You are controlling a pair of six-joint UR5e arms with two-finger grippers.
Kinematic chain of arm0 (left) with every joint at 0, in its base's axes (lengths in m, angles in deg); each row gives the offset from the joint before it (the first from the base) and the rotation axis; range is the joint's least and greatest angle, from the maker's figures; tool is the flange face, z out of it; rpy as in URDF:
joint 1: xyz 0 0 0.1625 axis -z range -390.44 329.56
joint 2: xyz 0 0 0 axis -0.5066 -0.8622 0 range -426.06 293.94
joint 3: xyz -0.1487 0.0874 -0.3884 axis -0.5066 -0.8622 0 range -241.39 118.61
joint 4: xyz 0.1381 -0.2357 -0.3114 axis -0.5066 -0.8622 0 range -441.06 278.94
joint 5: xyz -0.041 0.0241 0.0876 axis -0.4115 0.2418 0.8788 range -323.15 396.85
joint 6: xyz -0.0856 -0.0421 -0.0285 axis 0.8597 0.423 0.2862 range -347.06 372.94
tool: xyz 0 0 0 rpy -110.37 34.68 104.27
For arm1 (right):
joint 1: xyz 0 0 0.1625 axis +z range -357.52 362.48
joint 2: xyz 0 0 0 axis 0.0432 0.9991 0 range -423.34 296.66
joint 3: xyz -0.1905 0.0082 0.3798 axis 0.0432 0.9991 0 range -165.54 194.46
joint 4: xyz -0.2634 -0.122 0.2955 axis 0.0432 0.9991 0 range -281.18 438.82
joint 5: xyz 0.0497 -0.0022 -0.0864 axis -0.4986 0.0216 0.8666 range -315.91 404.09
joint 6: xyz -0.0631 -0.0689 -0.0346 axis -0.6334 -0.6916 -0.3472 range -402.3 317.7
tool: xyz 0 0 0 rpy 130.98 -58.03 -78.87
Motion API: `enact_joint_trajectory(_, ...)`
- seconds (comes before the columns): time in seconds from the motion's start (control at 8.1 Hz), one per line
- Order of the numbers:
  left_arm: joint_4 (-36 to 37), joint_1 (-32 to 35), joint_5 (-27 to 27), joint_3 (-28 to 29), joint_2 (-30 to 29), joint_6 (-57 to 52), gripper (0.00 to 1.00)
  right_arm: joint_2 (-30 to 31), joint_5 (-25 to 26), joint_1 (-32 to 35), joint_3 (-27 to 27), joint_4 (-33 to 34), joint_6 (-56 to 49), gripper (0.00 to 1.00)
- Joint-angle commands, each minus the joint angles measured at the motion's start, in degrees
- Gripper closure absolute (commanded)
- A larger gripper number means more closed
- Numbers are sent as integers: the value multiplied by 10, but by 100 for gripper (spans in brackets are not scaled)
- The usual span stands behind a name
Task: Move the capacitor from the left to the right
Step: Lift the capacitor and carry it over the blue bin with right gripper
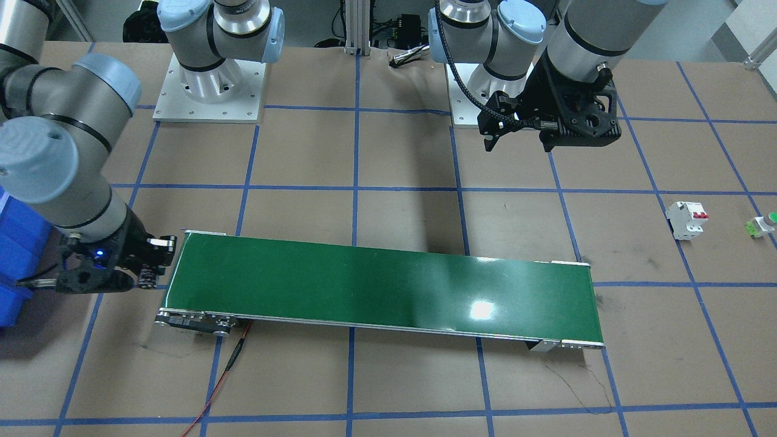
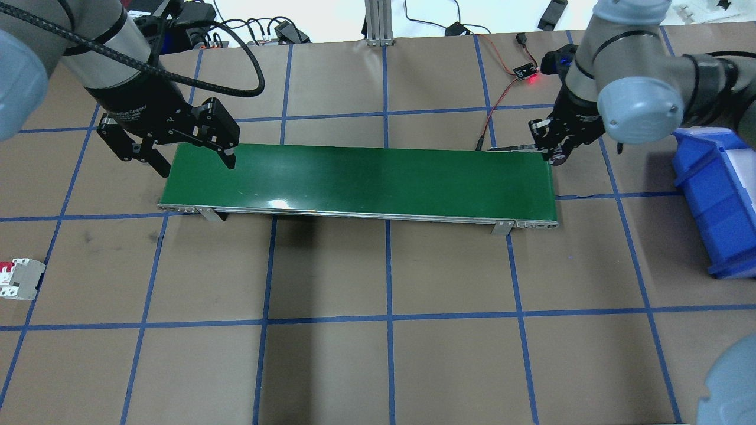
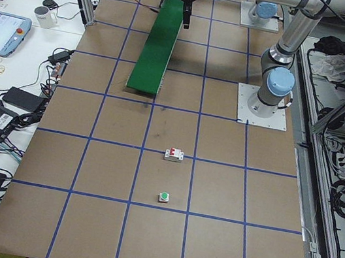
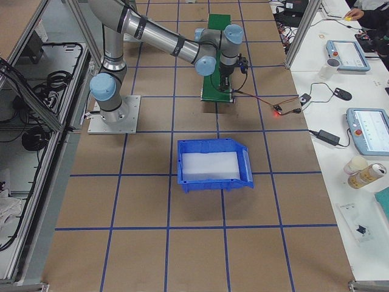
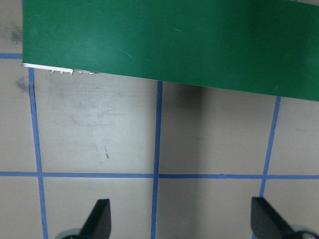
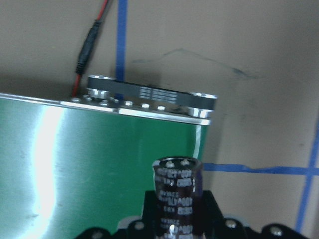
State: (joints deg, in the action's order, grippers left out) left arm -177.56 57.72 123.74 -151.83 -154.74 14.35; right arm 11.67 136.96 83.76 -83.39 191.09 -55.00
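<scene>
The capacitor (image 6: 177, 191) is a small black cylinder with pale lettering. It stands upright between the jaws of my right gripper (image 6: 177, 216), which is shut on it. This gripper (image 2: 552, 149) hovers at the right end of the green conveyor belt (image 2: 360, 177), just off its far corner; in the front-facing view the gripper (image 1: 149, 267) is at the belt's left end. My left gripper (image 2: 195, 156) is open and empty above the table in front of the belt. Its two fingertips (image 5: 99, 219) frame bare table in front of the belt (image 5: 174, 40).
A blue bin (image 2: 714, 195) stands to the right of the belt. A white breaker with red switches (image 1: 686, 220) and a green-capped push button (image 1: 762, 226) lie on the table's left side. A red cable (image 1: 224, 376) runs from the belt's right end.
</scene>
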Motion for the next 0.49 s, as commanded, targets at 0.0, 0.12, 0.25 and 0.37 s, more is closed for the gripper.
enact_joint_trajectory(0.0, 0, 0, 0, 0, 0, 0, 0, 30, 36, -136, 20, -15, -220, 100)
enact_joint_trajectory(0.12, 0, 0, 0, 0, 0, 0, 0, 30, 38, -192, 28, -13, -300, 100)
enact_joint_trajectory(0.25, 0, 0, 0, 0, 0, 0, 0, 30, 36, -238, 28, -11, -378, 100)
enact_joint_trajectory(0.37, 1, 0, 0, -1, 0, 0, 0, 25, 37, -287, 28, -8, -446, 100)
